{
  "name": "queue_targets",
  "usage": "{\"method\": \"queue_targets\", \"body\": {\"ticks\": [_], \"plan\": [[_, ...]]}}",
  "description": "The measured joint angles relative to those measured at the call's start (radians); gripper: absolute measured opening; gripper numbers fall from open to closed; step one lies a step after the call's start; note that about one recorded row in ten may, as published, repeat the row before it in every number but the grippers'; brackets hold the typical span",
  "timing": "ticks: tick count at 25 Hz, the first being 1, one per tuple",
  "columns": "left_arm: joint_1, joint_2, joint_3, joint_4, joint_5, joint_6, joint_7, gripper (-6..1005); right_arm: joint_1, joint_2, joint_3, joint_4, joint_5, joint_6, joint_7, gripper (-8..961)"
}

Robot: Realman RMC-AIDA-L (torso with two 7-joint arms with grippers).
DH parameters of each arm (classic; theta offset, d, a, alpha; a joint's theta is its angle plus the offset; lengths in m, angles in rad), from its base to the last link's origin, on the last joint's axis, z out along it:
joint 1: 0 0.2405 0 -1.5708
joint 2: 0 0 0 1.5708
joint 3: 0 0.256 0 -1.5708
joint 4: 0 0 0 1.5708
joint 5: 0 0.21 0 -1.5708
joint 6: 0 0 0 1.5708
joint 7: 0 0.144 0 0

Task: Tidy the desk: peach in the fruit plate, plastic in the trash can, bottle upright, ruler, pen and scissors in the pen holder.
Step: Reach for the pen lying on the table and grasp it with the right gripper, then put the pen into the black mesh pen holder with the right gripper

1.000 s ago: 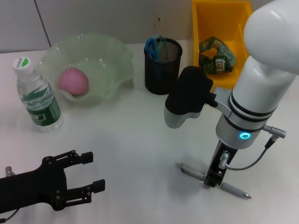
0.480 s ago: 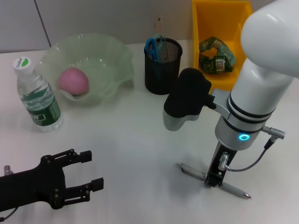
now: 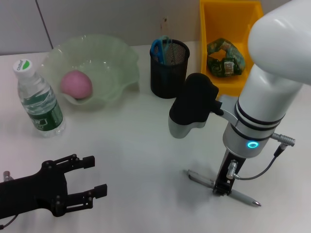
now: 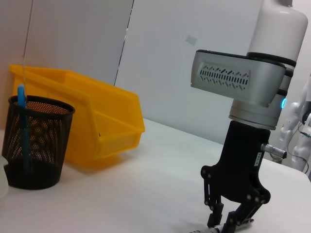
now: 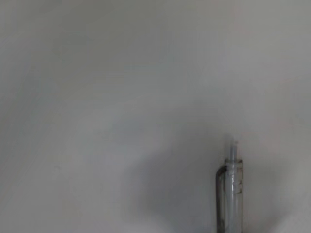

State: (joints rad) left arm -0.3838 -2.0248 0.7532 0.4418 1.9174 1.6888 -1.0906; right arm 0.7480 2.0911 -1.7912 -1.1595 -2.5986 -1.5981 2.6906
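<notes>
Right gripper [image 3: 222,188] points straight down at the white desk [image 3: 141,160], near the front right; its fingertips [image 4: 232,224] straddle the pen [image 3: 221,187], which lies flat on the desk, tip toward the right front. From the left wrist view the two fingers angle inward and sit against the pen's barrel at desk level, so the jaws read as closed on it, the pen not lifted. Right wrist view shows only the pen's clip end [image 5: 229,194] against bare desk. Left gripper [image 3: 82,184] hovers low at the front left, well apart from the pen, jaws spread wide and holding nothing. Peach [image 3: 76,83] sits inside the green fruit plate [image 3: 116,58] at the back left. Bottle [image 3: 38,99] stands upright just beside the plate, on its left front side, cap on. Black mesh pen holder [image 3: 167,73] stands at the back centre with the blue scissor handles [image 3: 158,47] showing above its rim. Yellow trash bin [image 3: 228,29] stands to the right of the holder, with crumpled green plastic [image 3: 224,59] lying inside. Ruler not identifiable.
</notes>
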Motion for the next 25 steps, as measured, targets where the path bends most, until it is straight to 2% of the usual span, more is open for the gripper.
{"method": "queue_targets", "body": {"ticks": [20, 25], "plan": [[-0.001, 0.002, 0.0, 0.002, 0.001, 0.0, 0.0, 805, 0.001, 0.001, -0.003, 0.001, -0.001, -0.001, 0.018, 204], [-0.001, 0.003, 0.0, 0.009, 0.0, 0.0, 0.0, 805, -0.001, 0.001, 0.027, -0.018, -0.003, -0.002, 0.018, 119]]}}
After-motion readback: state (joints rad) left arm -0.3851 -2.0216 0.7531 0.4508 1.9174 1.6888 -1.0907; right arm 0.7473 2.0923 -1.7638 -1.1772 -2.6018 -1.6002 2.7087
